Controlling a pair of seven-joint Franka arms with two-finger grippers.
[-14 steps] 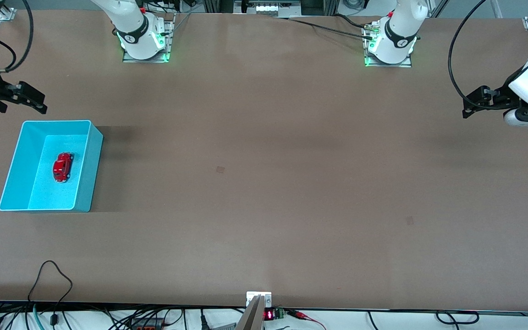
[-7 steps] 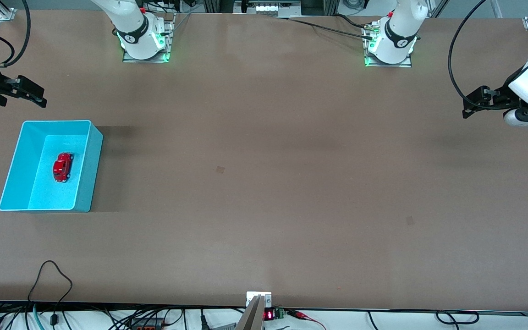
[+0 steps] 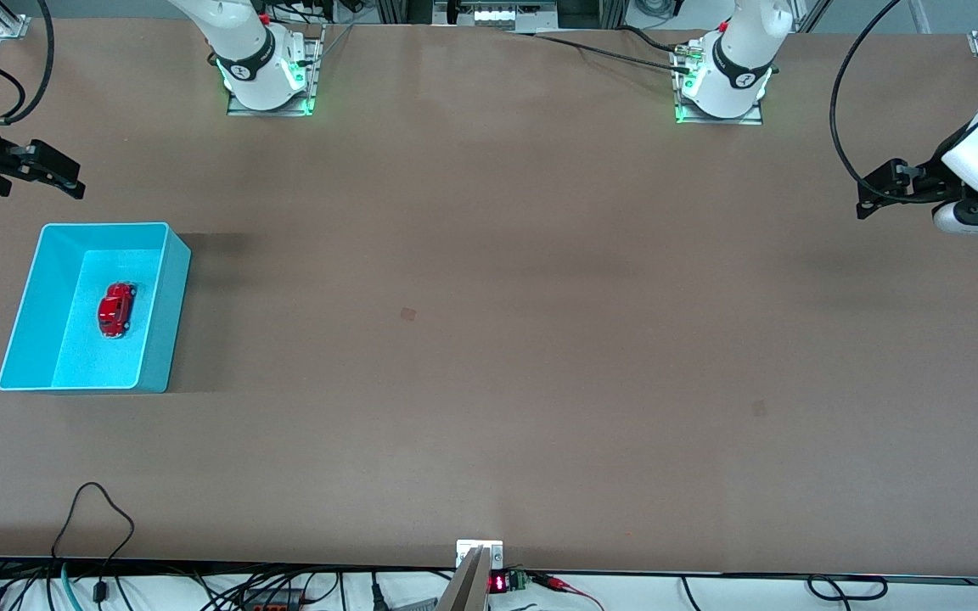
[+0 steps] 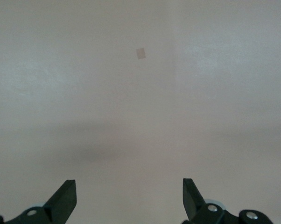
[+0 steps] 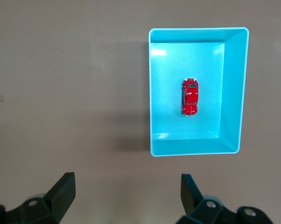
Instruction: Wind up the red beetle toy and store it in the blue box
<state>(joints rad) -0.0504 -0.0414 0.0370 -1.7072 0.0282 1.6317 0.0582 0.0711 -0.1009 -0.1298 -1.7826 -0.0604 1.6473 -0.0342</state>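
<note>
The table (image 3: 540,356) was plain brown with a matte top, evenly lit, soft shadows only. Loose black cables (image 3: 90,509) trailed along its edge at about 7 o'clock.

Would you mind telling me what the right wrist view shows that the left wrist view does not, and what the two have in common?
Only the right wrist view shows the rectangular light blue plastic box, with the tiny glossy red beetle toy car resting on its flat bottom, and the open right gripper with nothing in it. Only the left wrist view shows the open, likewise unladen left gripper over bare table. Both share the brown table surface, with a small, slightly darker square mark, under spread black fingers.
</note>
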